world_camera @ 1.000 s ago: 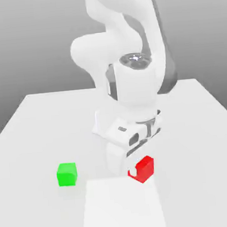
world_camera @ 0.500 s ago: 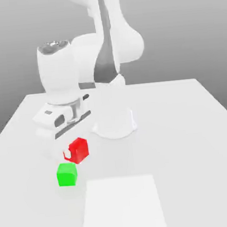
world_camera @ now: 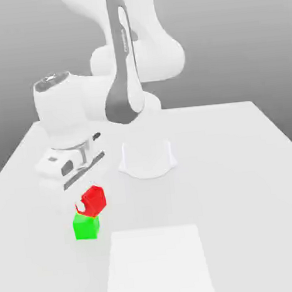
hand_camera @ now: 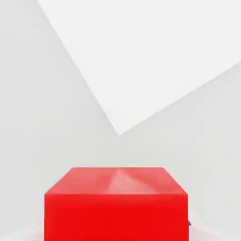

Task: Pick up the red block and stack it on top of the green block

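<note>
Red block point(world_camera: 93, 200) in end effector point(world_camera: 86, 206), tilted above upright green block point(world_camera: 86, 226)

The red block point(world_camera: 93, 199) hung in the gripper point(world_camera: 85, 206) directly above the green block point(world_camera: 86, 226), which sat on the table point(world_camera: 251, 163) toward the exterior view's left. A square mat point(world_camera: 157, 265) lay on the table to the right of the green block, nearer the camera.
</note>
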Robot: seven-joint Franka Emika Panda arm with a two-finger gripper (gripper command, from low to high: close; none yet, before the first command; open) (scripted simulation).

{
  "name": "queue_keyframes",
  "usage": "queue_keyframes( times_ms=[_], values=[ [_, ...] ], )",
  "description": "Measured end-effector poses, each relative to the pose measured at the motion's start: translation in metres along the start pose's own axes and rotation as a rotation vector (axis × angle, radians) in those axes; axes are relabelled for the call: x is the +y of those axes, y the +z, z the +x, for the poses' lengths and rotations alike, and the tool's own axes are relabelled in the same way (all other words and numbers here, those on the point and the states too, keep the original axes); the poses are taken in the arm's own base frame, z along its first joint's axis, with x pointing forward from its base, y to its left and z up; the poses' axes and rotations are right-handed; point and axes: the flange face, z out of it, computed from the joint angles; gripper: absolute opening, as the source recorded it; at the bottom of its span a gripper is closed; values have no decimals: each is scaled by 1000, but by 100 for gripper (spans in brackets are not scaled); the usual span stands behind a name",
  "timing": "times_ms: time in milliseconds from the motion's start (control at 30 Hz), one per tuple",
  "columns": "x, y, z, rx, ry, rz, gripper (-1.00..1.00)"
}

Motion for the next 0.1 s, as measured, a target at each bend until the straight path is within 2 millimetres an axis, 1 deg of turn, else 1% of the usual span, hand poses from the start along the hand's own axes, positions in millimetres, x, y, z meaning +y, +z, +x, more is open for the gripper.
queue_keyframes(
  times_ms=[100],
  values=[
    [5, 9, -5, -8, 8, -40, -100]
  ],
)
